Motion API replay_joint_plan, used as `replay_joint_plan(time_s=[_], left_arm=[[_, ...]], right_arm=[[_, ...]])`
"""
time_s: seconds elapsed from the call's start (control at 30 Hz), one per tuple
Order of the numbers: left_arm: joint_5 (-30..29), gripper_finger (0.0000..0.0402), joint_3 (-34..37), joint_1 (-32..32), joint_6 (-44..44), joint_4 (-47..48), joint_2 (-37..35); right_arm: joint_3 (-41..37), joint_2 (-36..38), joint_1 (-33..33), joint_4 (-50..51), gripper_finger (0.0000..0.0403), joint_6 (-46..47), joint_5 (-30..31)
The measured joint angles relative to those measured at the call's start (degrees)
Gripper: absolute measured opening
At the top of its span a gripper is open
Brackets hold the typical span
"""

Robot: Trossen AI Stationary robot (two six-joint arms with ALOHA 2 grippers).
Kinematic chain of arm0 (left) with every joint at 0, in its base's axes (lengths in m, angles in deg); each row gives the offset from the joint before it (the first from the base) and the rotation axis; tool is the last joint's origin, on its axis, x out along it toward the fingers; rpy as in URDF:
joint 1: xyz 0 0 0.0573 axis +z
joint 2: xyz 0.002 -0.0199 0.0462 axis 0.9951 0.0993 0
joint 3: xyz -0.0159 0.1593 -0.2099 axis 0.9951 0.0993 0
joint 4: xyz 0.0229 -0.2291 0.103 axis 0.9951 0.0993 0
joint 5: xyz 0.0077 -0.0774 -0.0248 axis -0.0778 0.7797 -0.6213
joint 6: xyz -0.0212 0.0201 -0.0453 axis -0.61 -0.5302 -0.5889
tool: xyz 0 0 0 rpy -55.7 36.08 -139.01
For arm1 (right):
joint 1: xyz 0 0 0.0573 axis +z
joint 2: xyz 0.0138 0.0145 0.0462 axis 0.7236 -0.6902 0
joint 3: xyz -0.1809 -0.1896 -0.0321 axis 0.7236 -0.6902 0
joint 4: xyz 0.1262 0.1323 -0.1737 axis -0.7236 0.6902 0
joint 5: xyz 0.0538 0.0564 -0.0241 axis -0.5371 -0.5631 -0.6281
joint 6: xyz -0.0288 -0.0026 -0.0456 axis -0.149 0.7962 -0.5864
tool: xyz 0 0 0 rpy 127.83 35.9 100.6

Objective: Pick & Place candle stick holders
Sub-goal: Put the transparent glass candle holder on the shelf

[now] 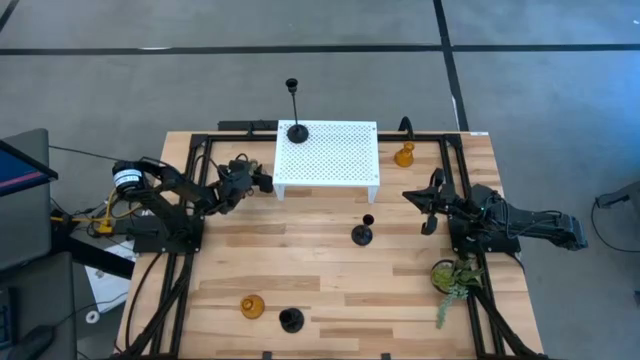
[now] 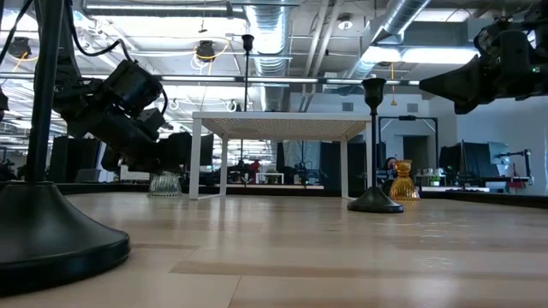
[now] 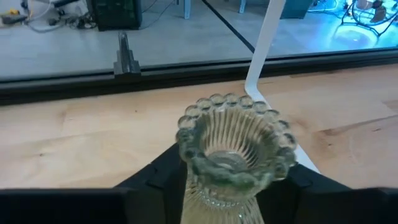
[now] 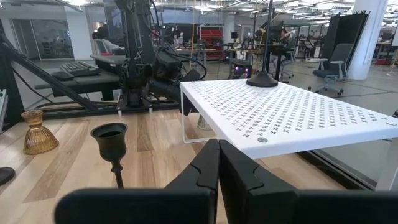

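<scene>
My left gripper (image 1: pixel 258 180) is shut on the clear glass holder (image 3: pixel 233 155), just left of the white perforated stand (image 1: pixel 327 155). The taller black thin-stemmed holder (image 1: pixel 297 130) stands by its round base on the stand's far left corner. The shorter black stemmed holder (image 1: pixel 363 233) stands on the table in front of the stand. One amber holder (image 1: pixel 404 155) stands right of the stand, and the other (image 1: pixel 252 306) stands near the front edge beside another stemmed black holder (image 1: pixel 291 319). My right gripper (image 1: pixel 428 205) is shut and empty, hovering right of the stand. My left gripper has the clear glass holder between its two fingers (image 3: pixel 155 180), on the ribbed body (image 3: pixel 211 199) below the beaded rim. It comes slanting down from the table's left. The holder stands upright. Its flared base (image 2: pixel 165 183) shows below the gripper, at or just above the tabletop.
The stand's left front leg (image 3: pixel 264 50) is right beside the held holder. A green plant sprig (image 1: pixel 455 278) lies at the right, near my right arm's base. Dark rails (image 1: pixel 190 200) run along both table sides. Bare wood lies in the table's middle.
</scene>
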Motion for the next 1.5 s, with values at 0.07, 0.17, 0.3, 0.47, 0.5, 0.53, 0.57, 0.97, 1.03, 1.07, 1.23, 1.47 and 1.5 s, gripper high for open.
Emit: replay_joint_plan(time_s=[0.07, 0.17, 0.3, 0.47, 0.5, 0.53, 0.57, 0.97, 1.03, 1.07, 1.23, 1.47, 1.5], left_arm=[[-0.2, 0.014, 0.0, -0.5, 1.4, 0.0, 0.0], [-0.2, 0.0136, 0.0, -1.5, 1.7, 0.0, 0.0], [-0.4, 0.0135, 0.9, -3.4, 2.6, 0.3, -0.5], [-4.1, 0.0134, 3.4, -6.0, 1.8, 0.5, -2.4], [-4.4, 0.0134, 4.0, -6.3, 1.5, 0.8, -3.1], [-4.8, 0.0134, 4.7, -6.7, 1.0, 0.9, -3.8], [-5.0, 0.0134, 5.2, -7.1, 0.7, 1.1, -4.8], [-6.3, 0.0128, 6.9, -11.8, -2.4, 18.1, -20.6], [-6.7, 0.0127, 6.9, -12.2, -3.2, 21.5, -23.2], [-6.7, 0.0127, 6.9, -12.2, -3.6, 22.5, -24.4], [-6.7, 0.0127, 6.8, -12.2, -2.0, 25.7, -29.7], [-6.6, 0.0127, 6.3, -12.2, -1.5, 28.2, -35.6], [-6.5, 0.0127, 5.8, -12.2, -1.4, 28.6, -36.2]], right_arm=[[0.0, 0.0, 0.0, 0.0, 0.0, 0.0, 0.0], [0.0, 0.0, 0.0, 0.0, 0.0, 0.0, 0.0], [0.0, 0.0, 0.0, 0.0, 0.0, 0.0, 0.0], [0.0, 0.0, 0.0, 0.2, 0.0, 0.0, 0.0], [0.0, 0.0, 0.0, 0.2, 0.0, 0.0, 0.0], [0.0, 0.0, 0.0, 0.2, 0.0, 0.0, 0.0], [0.0, 0.0, 0.0, 0.2, 0.0, 0.0, 0.0], [0.0, 0.0, 0.0, 0.2, 0.0, 0.0, 0.0], [0.0, 0.0, 0.0, 0.2, 0.0, 0.1, 0.0], [0.0, 0.0, 0.0, 0.2, 0.0, 0.1, 0.0], [0.0, 0.0, 0.0, 0.3, 0.0, 0.1, 0.0], [0.0, 0.0, 0.0, 0.6, 0.0, 0.1, 0.0], [0.0, 0.0, 0.0, 0.6, 0.0, 0.1, 0.0]])
